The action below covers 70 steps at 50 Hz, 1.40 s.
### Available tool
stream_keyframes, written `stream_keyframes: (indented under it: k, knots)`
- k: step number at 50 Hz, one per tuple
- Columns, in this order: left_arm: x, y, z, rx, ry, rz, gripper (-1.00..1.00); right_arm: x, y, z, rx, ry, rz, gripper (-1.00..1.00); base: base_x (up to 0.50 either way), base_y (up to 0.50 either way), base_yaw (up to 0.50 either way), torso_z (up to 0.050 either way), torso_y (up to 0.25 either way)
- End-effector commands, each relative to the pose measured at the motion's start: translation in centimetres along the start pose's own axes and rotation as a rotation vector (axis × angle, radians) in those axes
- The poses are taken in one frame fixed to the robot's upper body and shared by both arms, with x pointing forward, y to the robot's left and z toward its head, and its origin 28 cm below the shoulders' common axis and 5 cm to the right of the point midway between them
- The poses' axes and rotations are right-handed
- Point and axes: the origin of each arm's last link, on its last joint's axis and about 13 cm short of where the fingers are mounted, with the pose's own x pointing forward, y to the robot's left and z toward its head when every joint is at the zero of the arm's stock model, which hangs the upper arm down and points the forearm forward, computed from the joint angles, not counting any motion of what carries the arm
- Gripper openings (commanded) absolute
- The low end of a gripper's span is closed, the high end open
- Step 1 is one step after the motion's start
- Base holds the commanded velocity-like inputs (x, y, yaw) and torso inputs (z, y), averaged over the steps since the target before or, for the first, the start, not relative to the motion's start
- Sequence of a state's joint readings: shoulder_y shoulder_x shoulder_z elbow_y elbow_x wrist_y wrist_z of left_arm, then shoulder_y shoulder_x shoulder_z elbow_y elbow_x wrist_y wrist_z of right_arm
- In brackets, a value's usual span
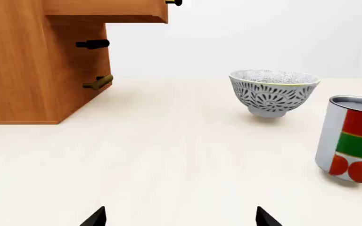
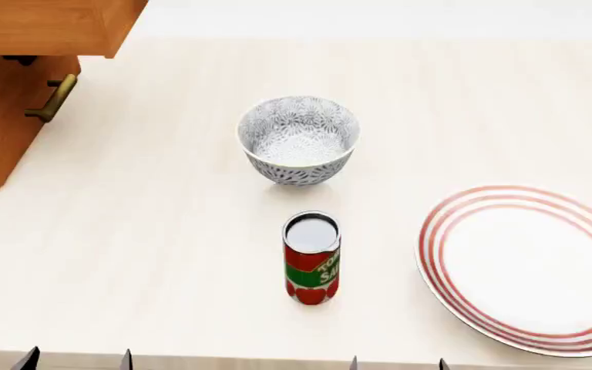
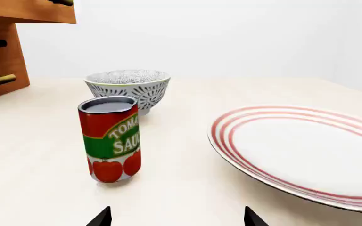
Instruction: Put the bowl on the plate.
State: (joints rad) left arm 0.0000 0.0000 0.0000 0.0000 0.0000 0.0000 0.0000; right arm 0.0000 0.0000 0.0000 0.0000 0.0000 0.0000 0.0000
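The bowl (image 2: pixel 298 139), white with a fine grey-blue pattern, stands upright and empty near the table's middle; it also shows as the bowl (image 1: pixel 273 92) and the bowl (image 3: pixel 128 88). The plate (image 2: pixel 527 266), white with red rings, lies flat at the right front, also seen as the plate (image 3: pixel 307 148). My left gripper (image 1: pixel 181 217) is open at the near edge, well short of the bowl. My right gripper (image 3: pixel 176 217) is open too, holding nothing, close to the plate's near rim. Only fingertips show in the head view: left gripper (image 2: pixel 75 359), right gripper (image 2: pixel 399 363).
A red tomato sauce can (image 2: pixel 311 257) stands between the bowl and the front edge, left of the plate; the can (image 1: pixel 352 139), the can (image 3: pixel 111 138). A wooden cabinet (image 2: pixel 13 77) with handles and an open drawer occupies the back left corner. The table's front edge (image 2: pixel 275 359) runs just ahead of the fingertips.
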Motion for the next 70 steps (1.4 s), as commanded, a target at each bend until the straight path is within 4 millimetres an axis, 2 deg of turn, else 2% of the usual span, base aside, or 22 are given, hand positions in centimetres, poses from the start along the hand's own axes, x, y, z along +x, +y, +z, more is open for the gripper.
stream_keyframes:
  k: [1, 11, 18, 19, 42, 48, 52, 70]
  knots:
    - [0.0, 0.0, -0.1, -0.005, 0.0, -0.003, 1.0, 0.1, 0.3, -0.1, -0.011, 0.014, 0.006, 1.0, 0.0, 0.0, 0.0, 0.0, 0.0]
    - [-0.1, 0.1, -0.7, -0.002, 0.007, -0.004, 1.0, 0.4, 0.5, 0.7, 0.015, 0.03, 0.011, 1.0, 0.0, 0.0, 0.0, 0.0, 0.0]
    - [0.1, 0.3, -1.1, 0.016, -0.001, -0.002, 1.0, 0.9, 0.1, 1.9, 0.024, 0.005, 0.018, 1.0, 0.0, 0.0, 0.0, 0.0, 0.0]
    - [2.9, 0.6, 0.3, 0.022, -0.093, 0.037, 1.0, 3.1, -2.0, 3.7, 0.005, -0.018, -0.021, 1.0, 0.0, 0.0, 0.0, 0.0, 0.0]
    - [3.3, 0.4, 0.8, 0.022, -0.117, 0.03, 1.0, 4.1, -2.6, 4.9, -0.03, -0.036, -0.008, 1.0, 0.0, 0.0, 0.0, 0.0, 0.0]
    - [3.5, 0.3, 1.4, 0.022, -0.135, 0.021, 1.0, 4.5, -2.8, 5.7, -0.043, -0.049, 0.001, 1.0, 0.0, 0.0, 0.0, 0.0, 0.0]
    - [3.5, 0.3, 3.2, 0.025, -0.144, 0.013, 1.0, 4.7, -3.0, 6.2, -0.033, -0.052, 0.013, 1.0, 0.0, 0.0, 0.0, 0.0, 0.0]
    - [4.1, 0.1, 4.4, 0.05, -0.177, 0.001, 1.0, 5.3, -4.6, 7.8, -0.004, -0.049, 0.002, 1.0, 0.0, 0.0, 0.0, 0.0, 0.0]
